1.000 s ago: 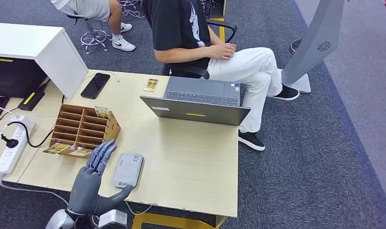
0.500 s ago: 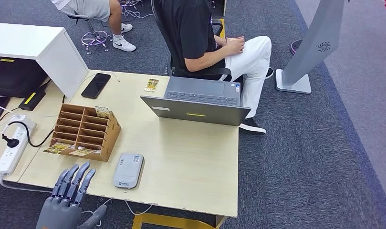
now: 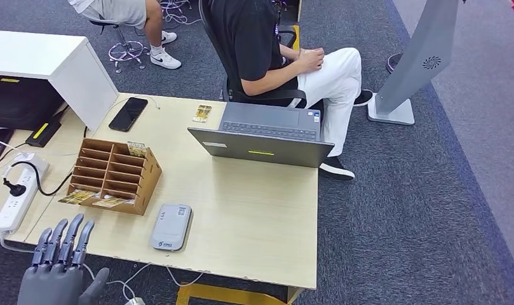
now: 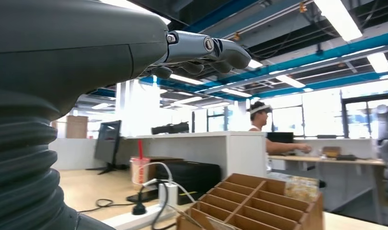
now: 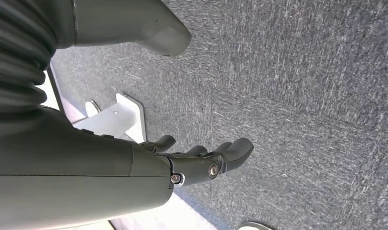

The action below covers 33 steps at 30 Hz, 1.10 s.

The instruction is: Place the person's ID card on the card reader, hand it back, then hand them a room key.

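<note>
Grey left robot hand (image 3: 57, 267) empty, fingers spread, near desk (image 3: 254, 222) corner, right robot hand (image 5: 134, 167) empty, loosely open

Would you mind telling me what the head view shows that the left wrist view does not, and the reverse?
Head view alone: the card reader lying flat near the desk's front edge, the open laptop, a black phone, and a seated person behind the desk. Left wrist view alone: a dark monitor on a far desk and the ceiling lights. Both share the empty left hand with fingers apart, the cardboard organizer and the white power strip.
</note>
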### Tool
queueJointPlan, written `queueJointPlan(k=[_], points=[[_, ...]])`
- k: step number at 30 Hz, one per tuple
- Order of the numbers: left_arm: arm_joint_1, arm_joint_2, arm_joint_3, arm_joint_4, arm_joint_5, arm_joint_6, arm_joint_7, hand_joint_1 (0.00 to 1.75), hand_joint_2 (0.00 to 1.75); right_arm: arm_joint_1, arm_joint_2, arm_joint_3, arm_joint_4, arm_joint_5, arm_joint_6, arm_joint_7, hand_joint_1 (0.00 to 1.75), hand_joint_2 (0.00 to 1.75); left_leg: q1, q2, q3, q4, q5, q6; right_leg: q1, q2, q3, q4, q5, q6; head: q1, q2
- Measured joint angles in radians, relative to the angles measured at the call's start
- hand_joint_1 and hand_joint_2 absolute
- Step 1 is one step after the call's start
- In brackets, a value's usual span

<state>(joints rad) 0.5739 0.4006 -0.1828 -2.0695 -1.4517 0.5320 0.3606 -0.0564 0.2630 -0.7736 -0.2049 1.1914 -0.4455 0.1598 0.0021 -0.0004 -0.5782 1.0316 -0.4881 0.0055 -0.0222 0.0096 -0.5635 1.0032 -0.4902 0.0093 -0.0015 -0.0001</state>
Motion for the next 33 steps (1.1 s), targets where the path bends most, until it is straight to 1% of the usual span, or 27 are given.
queueJointPlan(k=[2, 4, 9, 13, 17, 22, 24, 27, 33], points=[[-0.002, -0.019, 0.024, 0.008, -0.002, -0.007, 0.002, 0.0, 1.75, 0.0, 0.0, 0.0, 0.0, 0.008, 0.0, 0.004, 0.0, 1.75, 0.0, 0.0, 0.0, 0.0, 0.0, 0.0, 0.0, 0.0, 0.0, 0.0, 0.0, 0.0, 0.0, 0.0], [-0.008, -0.05, 0.062, 0.026, -0.003, -0.004, -0.014, 0.0, 1.75, 0.0, 0.001, 0.0, 0.0, 0.017, 0.0, 0.004, 0.0, 1.75, 0.0, 0.0, 0.0, 0.0, 0.0, 0.0, 0.0, 0.0, 0.0, 0.0, 0.0, 0.0, 0.0, 0.0], [-0.039, -0.165, 0.197, 0.086, -0.025, 0.036, -0.099, 0.0, 1.75, 0.0, 0.001, 0.0, 0.0, 0.039, -0.003, 0.002, 0.0, 1.75, 0.0, 0.0, 0.0, 0.0, 0.0, 0.0, 0.0, 0.0, 0.0, 0.0, 0.0, 0.0, 0.0, 0.0], [-0.076, -0.237, 0.287, 0.139, -0.003, 0.073, -0.194, 0.0, 1.75, -0.001, 0.001, 0.002, 0.0, 0.056, -0.004, 0.002, 0.0, 1.75, 0.0, -0.001, 0.0, 0.0, 0.0, 0.0, 0.0, -0.001, 0.0, 0.0, 0.0, 0.0, 0.0, 0.0], [-0.158, -0.299, 0.365, 0.231, 0.045, 0.139, -0.316, 0.0, 1.75, -0.003, 0.001, 0.013, 0.0, 0.091, -0.004, 0.003, 0.0, 1.75, 0.0, -0.002, 0.0, 0.0, 0.0, 0.0, 0.0, -0.002, 0.001, 0.0, 0.0, 0.0, 0.0, 0.0], [-0.263, -0.356, 0.451, 0.337, 0.08, 0.156, -0.446, 0.0, 1.75, -0.005, 0.001, 0.027, 0.0, 0.106, -0.004, 0.003, 0.0, 1.75, 0.0, -0.003, 0.001, 0.0, 0.001, 0.0, 0.0, -0.003, 0.001, 0.0, 0.001, 0.0, 0.0, 0.0], [-0.296, -0.378, 0.478, 0.364, 0.089, 0.156, -0.485, 0.0, 1.75, -0.006, 0.001, 0.03, 0.0, 0.109, -0.004, 0.002, 0.0, 1.75, 0.0, -0.003, 0.001, 0.0, 0.001, 0.0, 0.0, -0.003, 0.001, 0.0, 0.001, 0.0, 0.0, 0.0], [-0.326, -0.399, 0.498, 0.385, 0.084, 0.156, -0.506, 0.0, 1.75, -0.007, 0.0, 0.032, 0.0, 0.113, -0.004, 0.001, 0.0, 1.75, 0.0, -0.003, 0.0, 0.0, 0.001, 0.0, 0.0, -0.003, 0.001, 0.0, 0.001, 0.0, 0.0, 0.0], [-0.35, -0.416, 0.503, 0.402, 0.081, 0.156, -0.509, 0.0, 1.75, -0.007, 0.0, 0.032, 0.0, 0.113, -0.004, 0.001, 0.0, 1.75, 0.0, -0.003, 0.0, 0.0, 0.001, 0.001, 0.0, -0.003, 0.001, 0.0, 0.0, 0.0, 0.0, 0.0]])
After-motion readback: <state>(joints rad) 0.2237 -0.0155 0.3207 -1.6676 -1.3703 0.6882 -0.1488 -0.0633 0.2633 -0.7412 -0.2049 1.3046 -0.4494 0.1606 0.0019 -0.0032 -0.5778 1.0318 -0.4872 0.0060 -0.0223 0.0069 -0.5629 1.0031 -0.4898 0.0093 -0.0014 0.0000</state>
